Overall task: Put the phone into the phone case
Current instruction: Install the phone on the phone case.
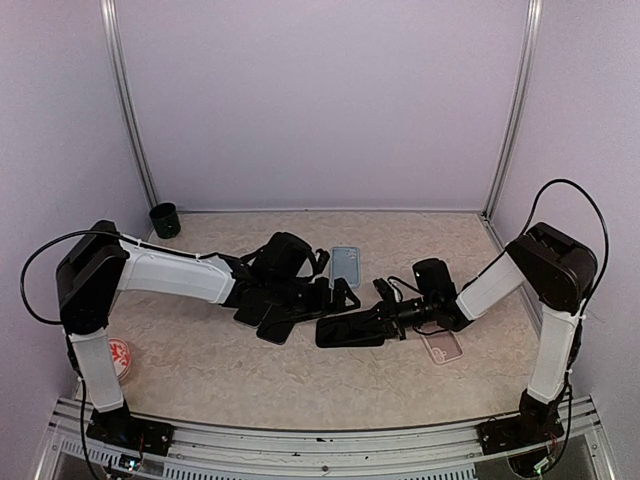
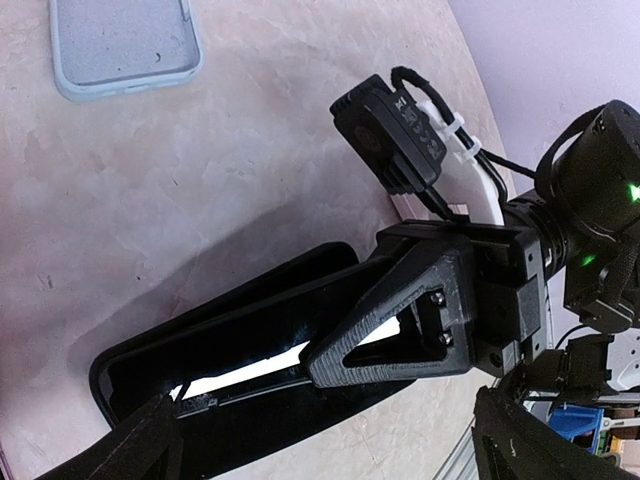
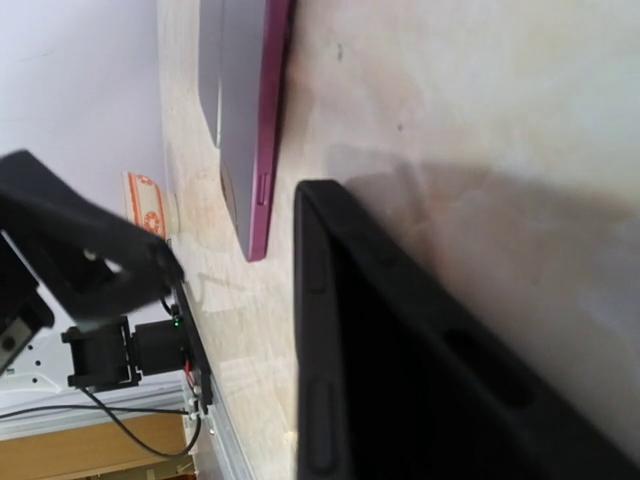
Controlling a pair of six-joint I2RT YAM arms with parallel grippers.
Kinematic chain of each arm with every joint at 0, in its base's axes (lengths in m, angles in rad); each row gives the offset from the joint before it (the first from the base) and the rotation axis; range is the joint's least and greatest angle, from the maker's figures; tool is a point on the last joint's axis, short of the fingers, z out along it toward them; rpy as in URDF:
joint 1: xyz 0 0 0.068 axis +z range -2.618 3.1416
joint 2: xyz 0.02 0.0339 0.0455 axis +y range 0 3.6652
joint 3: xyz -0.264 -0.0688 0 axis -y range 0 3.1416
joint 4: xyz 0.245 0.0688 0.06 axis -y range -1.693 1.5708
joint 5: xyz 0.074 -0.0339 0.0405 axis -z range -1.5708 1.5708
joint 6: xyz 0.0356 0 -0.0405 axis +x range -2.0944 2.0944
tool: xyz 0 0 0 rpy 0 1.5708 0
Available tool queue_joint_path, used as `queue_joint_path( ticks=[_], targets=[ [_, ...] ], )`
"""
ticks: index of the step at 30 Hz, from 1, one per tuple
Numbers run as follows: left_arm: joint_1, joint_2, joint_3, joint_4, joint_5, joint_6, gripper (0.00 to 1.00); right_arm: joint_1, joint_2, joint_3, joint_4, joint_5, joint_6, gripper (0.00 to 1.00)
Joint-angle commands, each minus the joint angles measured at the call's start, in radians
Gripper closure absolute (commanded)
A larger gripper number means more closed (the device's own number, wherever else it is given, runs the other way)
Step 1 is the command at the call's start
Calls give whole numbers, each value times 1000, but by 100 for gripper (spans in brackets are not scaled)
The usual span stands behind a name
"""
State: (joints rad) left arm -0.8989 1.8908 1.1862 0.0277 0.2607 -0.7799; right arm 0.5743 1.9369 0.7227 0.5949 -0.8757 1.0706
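My right gripper (image 1: 385, 318) is shut on the long rim of a black phone case (image 1: 348, 330), holding it low over the table. In the left wrist view its triangular finger (image 2: 400, 320) clamps that phone case (image 2: 200, 345). A glossy strip (image 2: 235, 375) inside it reflects light; I cannot tell whether that is the phone. In the right wrist view the phone case (image 3: 400, 390) fills much of the right half of the frame and hides my own fingers. My left gripper (image 1: 320, 308) (image 2: 335, 455) is open wide just left of the case, not touching it.
A light blue case (image 1: 345, 265) (image 2: 125, 45) lies open side up behind the grippers. A pink-edged slab (image 1: 440, 346) (image 3: 250, 120) lies beside the right arm. A dark cup (image 1: 165, 220) stands at the back left. A red-and-white disc (image 1: 118, 358) sits by the left base.
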Motion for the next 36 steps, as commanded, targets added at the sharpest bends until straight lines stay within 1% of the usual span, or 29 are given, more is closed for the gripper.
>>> queue_joint_path(
  ticks=[1, 7, 13, 17, 29, 31, 36],
  targets=[
    [-26, 20, 13, -19, -8, -11, 1, 30, 54, -32, -189, 140, -26, 94],
    [-46, 44, -5, -16, -6, -34, 1, 30, 65, -34, -183, 139, -28, 91],
    [-46, 50, -16, -10, -9, -39, 1, 30, 51, -25, -203, 135, -34, 80],
    [-47, 60, -15, -9, -9, -45, 1, 30, 27, -13, -246, 150, -54, 74],
    [-46, 94, 3, -25, -10, -36, 1, 27, -32, 26, -376, 203, -108, 63],
    [-44, 102, 12, -59, -14, -35, 1, 29, -46, 35, -409, 226, -119, 60],
    [-40, 111, 14, -74, -23, -29, 1, 28, -76, 57, -485, 256, -146, 58]
  ],
)
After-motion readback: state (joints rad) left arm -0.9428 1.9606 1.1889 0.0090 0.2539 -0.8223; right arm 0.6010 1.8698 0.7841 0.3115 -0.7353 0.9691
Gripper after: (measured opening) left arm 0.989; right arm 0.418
